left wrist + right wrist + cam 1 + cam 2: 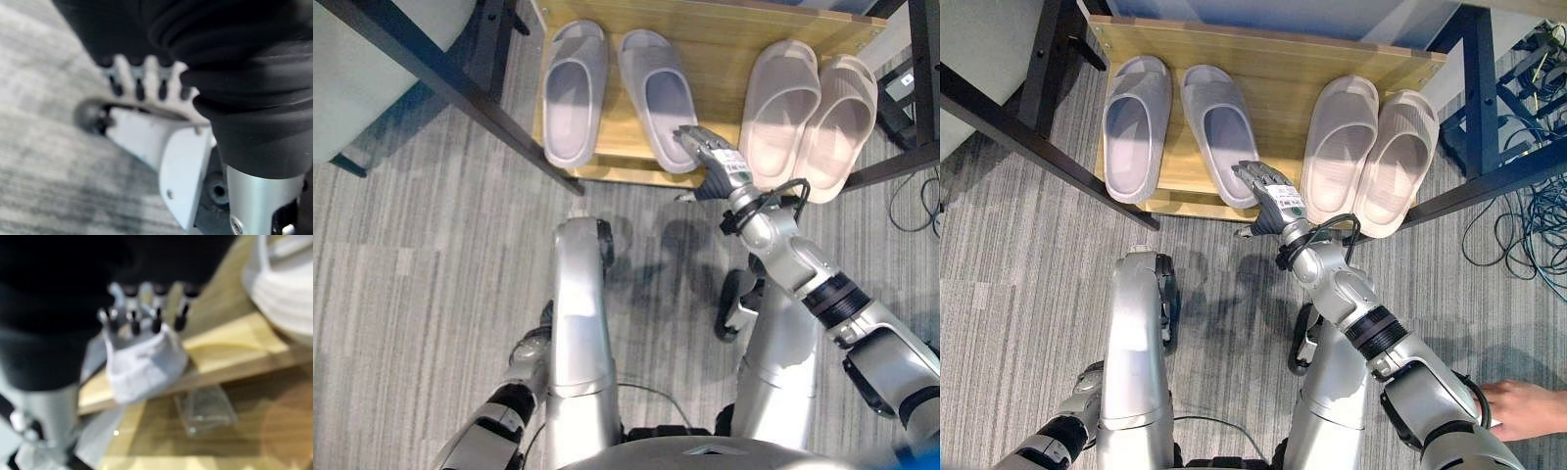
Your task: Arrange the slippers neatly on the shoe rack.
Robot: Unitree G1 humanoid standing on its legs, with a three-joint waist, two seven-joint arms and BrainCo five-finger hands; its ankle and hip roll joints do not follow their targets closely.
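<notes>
When looking down close by the side, see the left hand [146,78] hanging low, fingers loose and holding nothing. Off to the right, low over the floor [411,245], spot a person's hand [1526,409], well apart from the work.

Further out, find the right hand [720,162] stretched to the front edge of the shelf [715,49]. Lies nearly flat, fingers straight and resting on top of the heel of the grey slipper [658,93]. Grips nothing. Keeps its thumb free, down in front of the shelf edge.

Sits on the shelf already, that grey slipper, toe pointing in and heel at the front edge under the fingers. Leans a bit crooked, with the heel swung toward the pale pair [808,113]. Stands close beside the other slipper [573,93], which looks straighter.

Looks like soft foam, so likely weighs very little and bends a bit when squeezed. Will not break. May slide easily on the smooth wood, so needs only a gentle push. Could skid too far or spin if shoved hard at one corner.

Best to press on the thick heel rim, or pinch it between fingers and thumb. Better not to push on the strap, which looks thin and would likely fold.

Past the hand, see the pale pair side by side, heels poking a little over the front edge.
</notes>
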